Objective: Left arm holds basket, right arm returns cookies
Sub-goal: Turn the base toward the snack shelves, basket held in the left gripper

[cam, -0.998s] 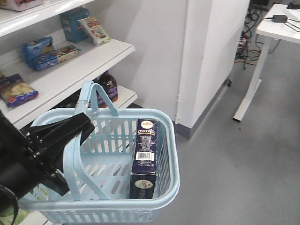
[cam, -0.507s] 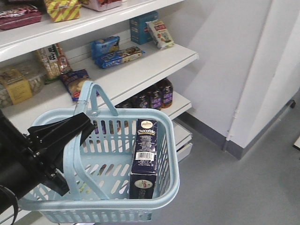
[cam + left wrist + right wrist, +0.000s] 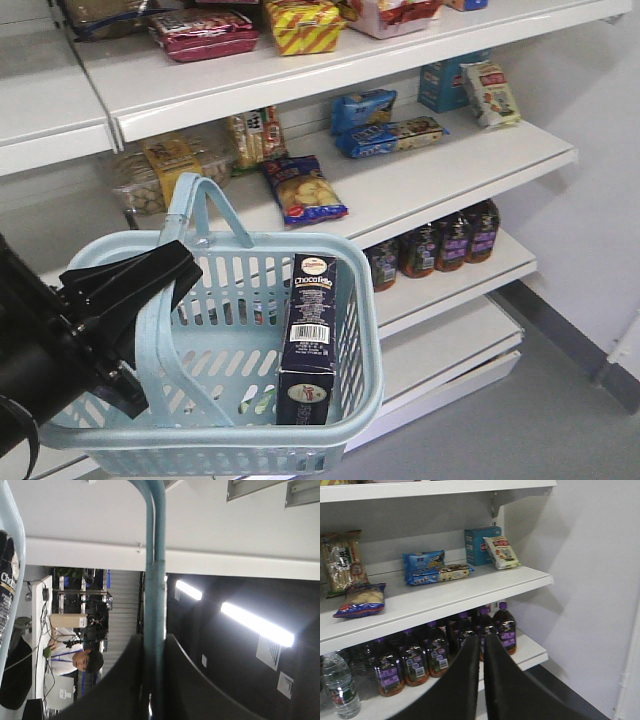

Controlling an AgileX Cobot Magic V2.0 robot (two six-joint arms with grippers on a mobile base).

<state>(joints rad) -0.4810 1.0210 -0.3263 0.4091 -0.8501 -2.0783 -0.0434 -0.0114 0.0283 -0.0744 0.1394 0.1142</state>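
Note:
The light blue basket [image 3: 250,432] hangs in front of the store shelves, carried by one hoop handle [image 3: 154,580]. My left gripper [image 3: 180,268] is shut on that handle, which runs straight up between the black fingers [image 3: 120,680] in the left wrist view. The cookies [image 3: 308,340], a dark navy carton with a barcode label, stand upright inside the basket against its right wall. A strip of the carton [image 3: 6,595] shows at the left edge of the left wrist view. My right gripper [image 3: 481,636] is shut with nothing in it, facing the shelves; the front view does not show it.
White shelves [image 3: 420,190] hold snack packets: a blue bag [image 3: 305,190], blue cookie packs [image 3: 424,566], a teal box [image 3: 479,545]. Dark bottles [image 3: 502,630] line the lower shelf. Grey floor [image 3: 520,430] lies at lower right. A seated person [image 3: 75,657] is behind.
The view has swung left: the white wall panel and desk left the frame and the stocked shelves now fill it. The basket, the carton and my left gripper keep their places.

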